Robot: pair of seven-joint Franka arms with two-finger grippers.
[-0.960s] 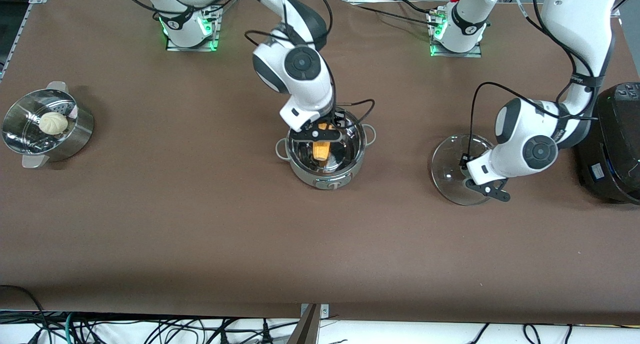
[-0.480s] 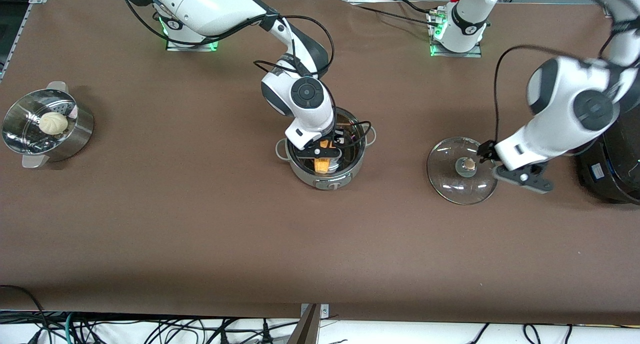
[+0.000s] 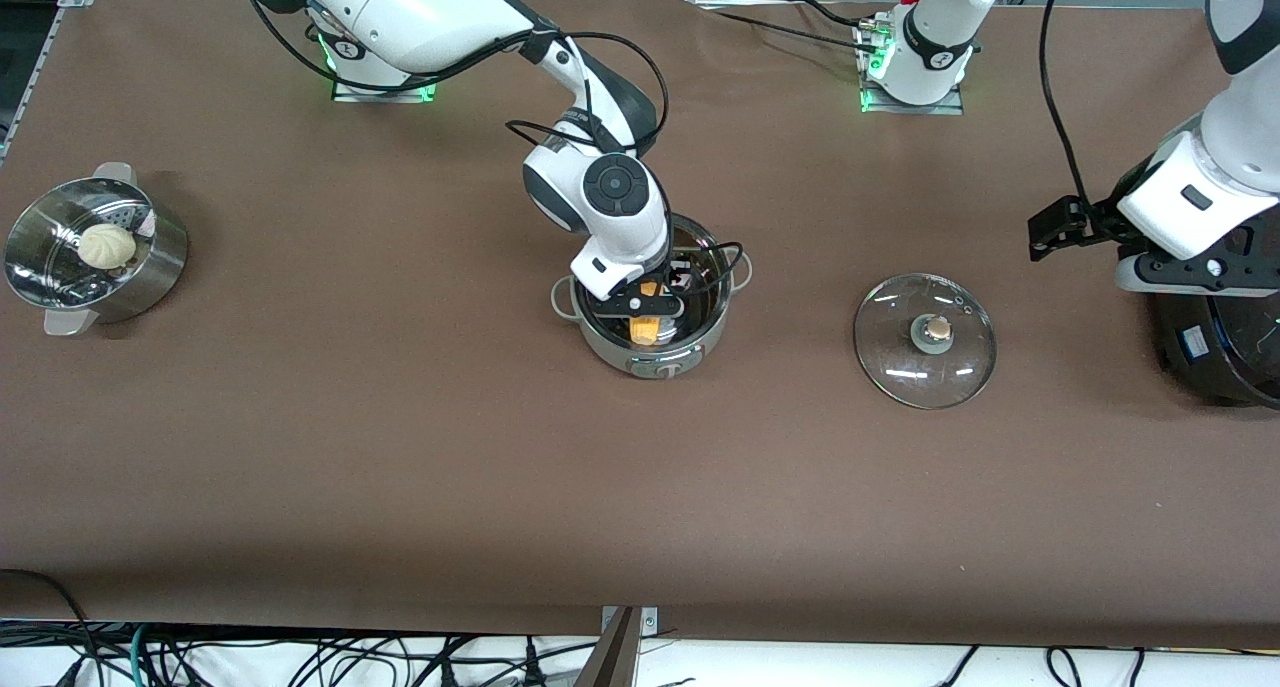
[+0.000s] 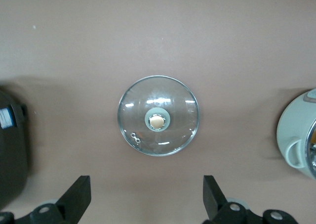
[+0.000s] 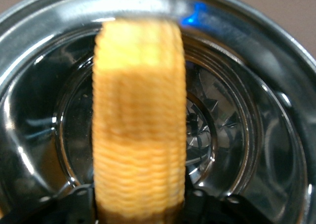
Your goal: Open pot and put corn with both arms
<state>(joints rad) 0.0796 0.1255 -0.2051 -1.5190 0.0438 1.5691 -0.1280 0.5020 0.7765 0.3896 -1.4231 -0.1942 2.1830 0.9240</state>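
Pot (image 3: 650, 312) mouth blocked: right pincer (image 3: 645, 302) and corn (image 3: 645, 325) filled it. Lid (image 3: 925, 339) lay on bare table (image 3: 400, 447), unobstructed; left pincer (image 3: 1060, 235) hung open above, beside cooker (image 3: 1225, 342).

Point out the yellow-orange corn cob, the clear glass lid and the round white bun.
yellow-orange corn cob (image 5: 139, 120), right wrist view, middle of its kernels.
clear glass lid (image 3: 925, 370), front view, bare glass near the rim.
round white bun (image 3: 106, 245), front view, its top.
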